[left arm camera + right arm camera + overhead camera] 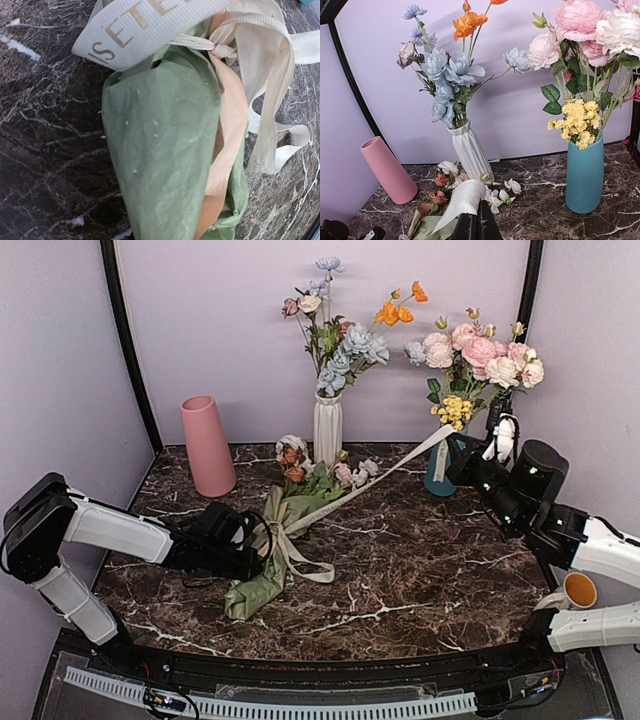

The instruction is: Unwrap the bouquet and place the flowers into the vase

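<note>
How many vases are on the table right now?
3: pink vase back left, without flowers; white vase back centre, holding blue-orange flowers; teal vase back right, holding pink roses.

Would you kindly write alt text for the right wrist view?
The black fingers pinch the cream ribbon of a wrapped bouquet on dark marble. Behind: an empty pink vase, a white ribbed vase and a teal vase, both flower-filled.

The paper wrap point(160, 150) hides the stems completely. Printed letters on the ribbon point(145, 25) run off the top edge of the left wrist view and cannot be read as a word. The left gripper point(255, 567) has its fingertips hidden at the wrap. The bottom edge crops the right gripper point(477, 229), and the top right corner crops the roses point(580, 20).
</note>
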You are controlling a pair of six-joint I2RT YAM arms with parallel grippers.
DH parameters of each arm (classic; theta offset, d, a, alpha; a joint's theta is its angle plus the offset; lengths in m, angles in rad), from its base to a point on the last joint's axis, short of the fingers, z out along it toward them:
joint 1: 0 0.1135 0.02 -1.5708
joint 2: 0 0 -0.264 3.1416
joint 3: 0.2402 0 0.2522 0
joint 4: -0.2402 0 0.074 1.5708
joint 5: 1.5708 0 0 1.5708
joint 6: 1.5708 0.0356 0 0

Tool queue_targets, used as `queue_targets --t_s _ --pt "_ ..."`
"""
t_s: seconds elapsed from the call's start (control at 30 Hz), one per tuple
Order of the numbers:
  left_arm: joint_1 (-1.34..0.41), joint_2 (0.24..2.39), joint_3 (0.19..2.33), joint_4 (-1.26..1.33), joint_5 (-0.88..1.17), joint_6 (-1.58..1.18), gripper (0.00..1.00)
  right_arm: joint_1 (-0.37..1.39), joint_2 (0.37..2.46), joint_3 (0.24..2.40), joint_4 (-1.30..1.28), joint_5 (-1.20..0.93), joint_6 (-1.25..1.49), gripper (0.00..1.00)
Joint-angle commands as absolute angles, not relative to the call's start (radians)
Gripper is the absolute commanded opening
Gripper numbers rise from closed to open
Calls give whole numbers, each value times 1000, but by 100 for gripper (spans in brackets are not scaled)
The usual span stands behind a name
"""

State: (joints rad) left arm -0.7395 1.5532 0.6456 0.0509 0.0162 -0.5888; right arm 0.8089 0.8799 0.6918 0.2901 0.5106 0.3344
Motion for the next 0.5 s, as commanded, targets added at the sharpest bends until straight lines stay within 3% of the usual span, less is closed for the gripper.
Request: queue_targets --t_s 0.0,0.07,0.23,0.3,0.47 --pt "-734 1580 637 -58 -36 -572 8 806 938 725 212 496 374 0" --pt "-733 1558 636 -63 -18 -566 17 807 1005 716 190 483 410 0" --pt "-733 1454 650 -158 -5 -570 53 799 1215 791 7 451 529 4" --pt "-733 1394 665 -227 -15 -589 60 798 1282 837 -83 441 546 30" --pt "-732 1238 708 -359 -26 -600 71 796 1337 903 -210 407 527 80"
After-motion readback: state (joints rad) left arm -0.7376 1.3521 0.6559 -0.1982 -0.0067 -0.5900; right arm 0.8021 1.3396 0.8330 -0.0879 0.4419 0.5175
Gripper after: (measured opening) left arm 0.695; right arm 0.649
